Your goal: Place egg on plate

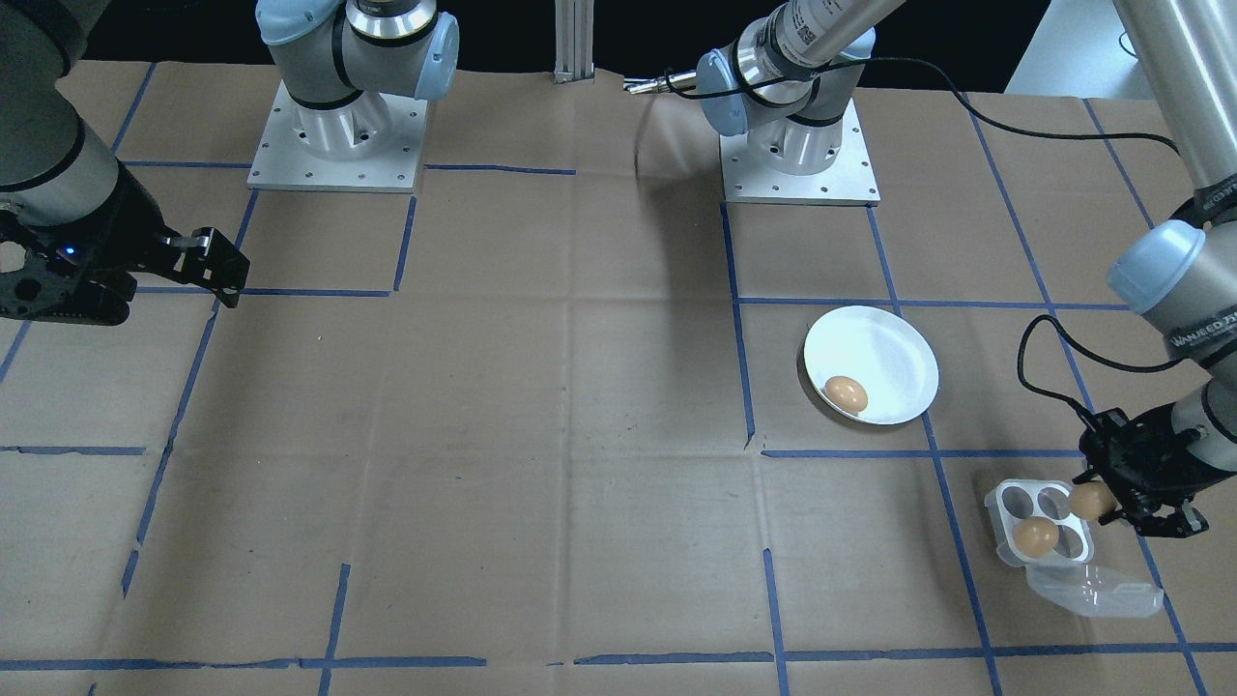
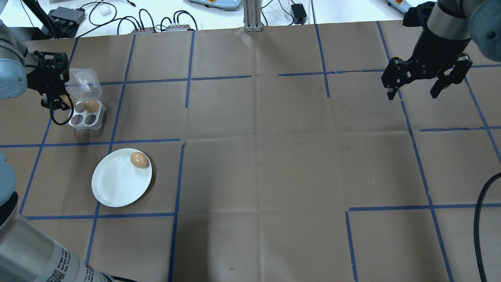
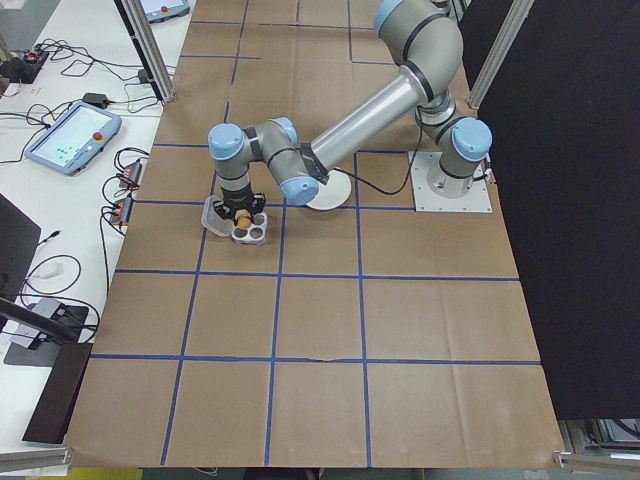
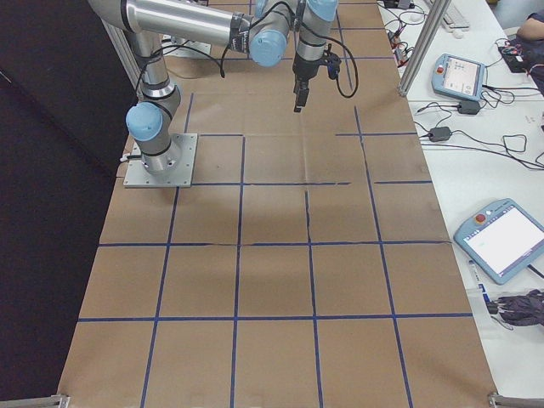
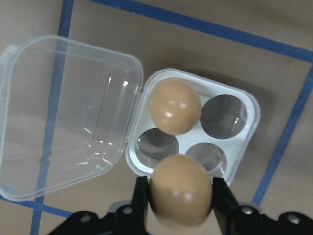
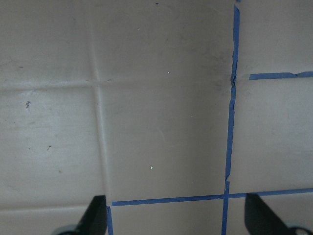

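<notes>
1. Right up close in the left wrist view, the left hand (image 5: 180,196) was clamped on a brown egg (image 5: 181,188), one black finger (image 5: 141,200) pressed to each flank.
2. That held egg, smooth and matte with a faint sheen, hung above the near edge of the carton (image 5: 247,127), its long axis running roughly up the wrist picture, narrower end toward the carton's cups.
3. Just beyond it sat a second egg (image 5: 174,106) in one of the four round cups; the other three cups showed bare.
4. The carton was clear, glossy plastic with rounded corners, and its hinged lid (image 5: 58,117) lay flat open beside it on the worktop (image 2: 254,156).
5. Farther along, the plate (image 2: 113,188), round, white and shallow-rimmed, lay flat, well apart from the carton.
6. A third egg (image 2: 138,159) rested on its side near the plate's rim, on the edge toward the worktop's middle.
7. The worktop was creased brown cardboard, gridded with blue tape (image 2: 178,176).
8. Far across, the right hand (image 2: 417,92) hovered over bare cardboard, fingers spread wide, gripping nothing.
</notes>
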You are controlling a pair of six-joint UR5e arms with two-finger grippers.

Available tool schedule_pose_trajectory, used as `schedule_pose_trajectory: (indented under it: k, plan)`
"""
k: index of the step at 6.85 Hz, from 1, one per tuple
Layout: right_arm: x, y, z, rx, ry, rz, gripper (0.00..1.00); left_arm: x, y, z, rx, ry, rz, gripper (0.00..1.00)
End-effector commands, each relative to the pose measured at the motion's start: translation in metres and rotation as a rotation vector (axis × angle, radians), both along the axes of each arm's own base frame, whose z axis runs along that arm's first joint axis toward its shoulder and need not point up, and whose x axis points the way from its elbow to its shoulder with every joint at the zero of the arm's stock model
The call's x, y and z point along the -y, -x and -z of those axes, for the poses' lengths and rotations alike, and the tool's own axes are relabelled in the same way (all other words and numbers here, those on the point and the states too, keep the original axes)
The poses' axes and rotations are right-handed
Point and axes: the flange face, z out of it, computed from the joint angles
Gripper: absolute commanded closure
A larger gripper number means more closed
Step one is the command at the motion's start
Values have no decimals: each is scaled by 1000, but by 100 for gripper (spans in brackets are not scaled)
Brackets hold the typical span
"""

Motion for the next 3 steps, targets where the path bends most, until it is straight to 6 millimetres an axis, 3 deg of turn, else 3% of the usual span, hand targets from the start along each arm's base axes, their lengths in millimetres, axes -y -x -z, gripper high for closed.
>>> schedule_pose_trajectory:
  k: [1,2,3]
  plan:
    - [0,0,0,0,0,0,0,-45,30,-4,-34,-66,-104,98]
    - [0,0,0,0,0,0,0,-65,50,-6,-44,-87,-193,98]
    - [0,0,0,0,0,0,0,-85,85,-2,-56,-122,-257,98]
